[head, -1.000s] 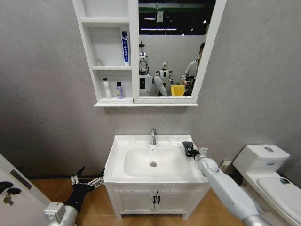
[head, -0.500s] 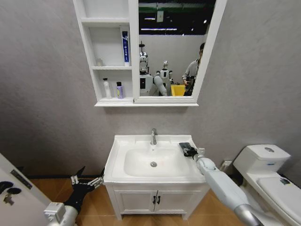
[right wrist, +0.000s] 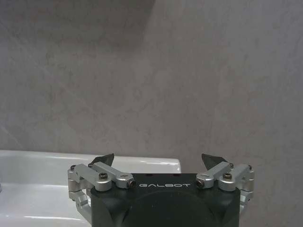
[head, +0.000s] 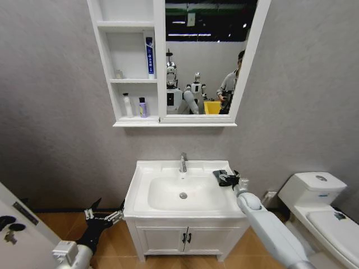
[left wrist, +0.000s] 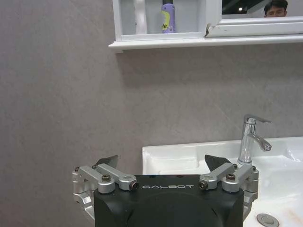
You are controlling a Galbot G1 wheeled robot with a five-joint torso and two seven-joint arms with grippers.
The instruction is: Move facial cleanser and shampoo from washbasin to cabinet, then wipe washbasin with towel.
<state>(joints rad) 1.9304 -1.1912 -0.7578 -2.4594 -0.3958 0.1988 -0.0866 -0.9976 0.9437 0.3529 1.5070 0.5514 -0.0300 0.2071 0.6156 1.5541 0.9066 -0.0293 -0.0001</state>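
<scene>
Right hand spread, just beside small dark grey-black folded towel on right rim of white ceramic washbasin. Left hand spread, parked low. Risk: off-centre pinch drags towel off rim.

From head height we look forward and down on the washbasin and the cabinet above it. Our left wrist camera, low beside the basin, tilts up toward the tap (both views share it); our right wrist camera faces the grey wall closely.
</scene>
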